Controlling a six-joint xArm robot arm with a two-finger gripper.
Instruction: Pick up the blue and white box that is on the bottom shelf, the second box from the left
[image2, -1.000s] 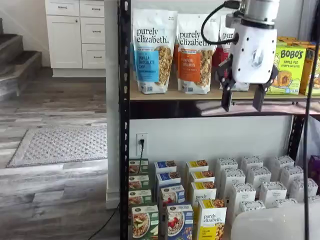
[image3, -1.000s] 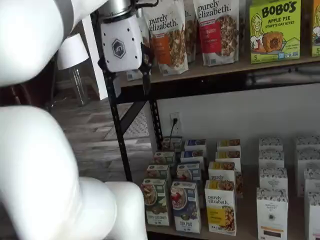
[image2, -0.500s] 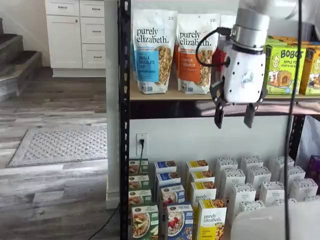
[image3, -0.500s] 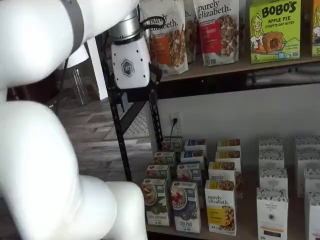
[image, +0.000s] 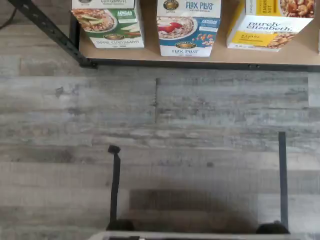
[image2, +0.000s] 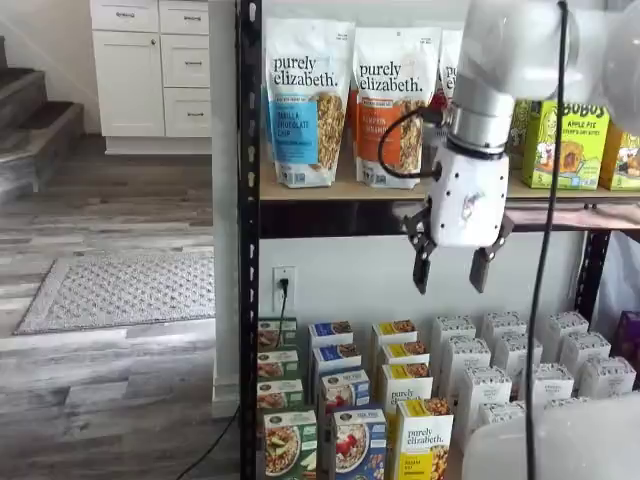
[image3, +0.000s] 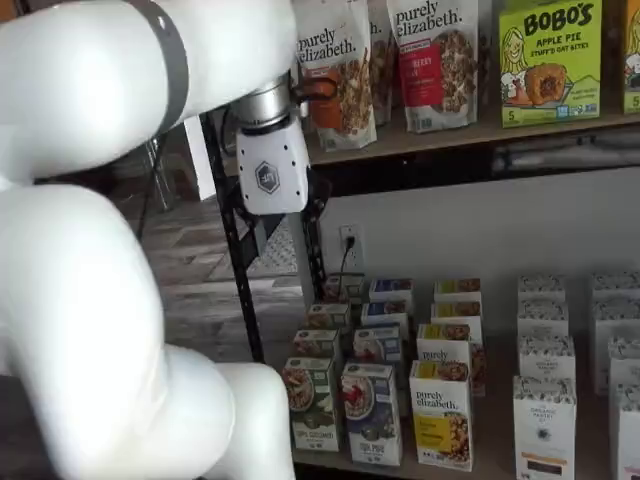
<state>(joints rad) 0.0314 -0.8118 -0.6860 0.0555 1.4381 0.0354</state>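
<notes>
The blue and white box shows in both shelf views (image2: 357, 445) (image3: 371, 412). It stands upright at the front of the bottom shelf (image3: 495, 445), between a green carton (image2: 289, 443) and a yellow "purely elizabeth" carton (image2: 423, 440). In the wrist view the box (image: 189, 27) stands at the shelf's front edge (image: 200, 61), with wood floor in front of it. My gripper (image2: 450, 272) hangs well above the box, just under the upper shelf board, with a plain gap between its two black fingers and nothing in them. Its white body (image3: 270, 170) shows in a shelf view, in front of the black rack post.
Rows of the same cartons stand behind the front ones, with several white cartons (image2: 515, 375) to the right. Granola bags (image2: 308, 100) and green Bobo's boxes (image3: 550, 60) fill the upper shelf. A black rack post (image2: 248, 240) stands left of the cartons. My white arm (image3: 90, 300) fills the left of one shelf view.
My gripper has come down from in front of the upper shelf goods to below the upper shelf board and shifted sideways toward the box's column. It stays open. The boxes have not moved.
</notes>
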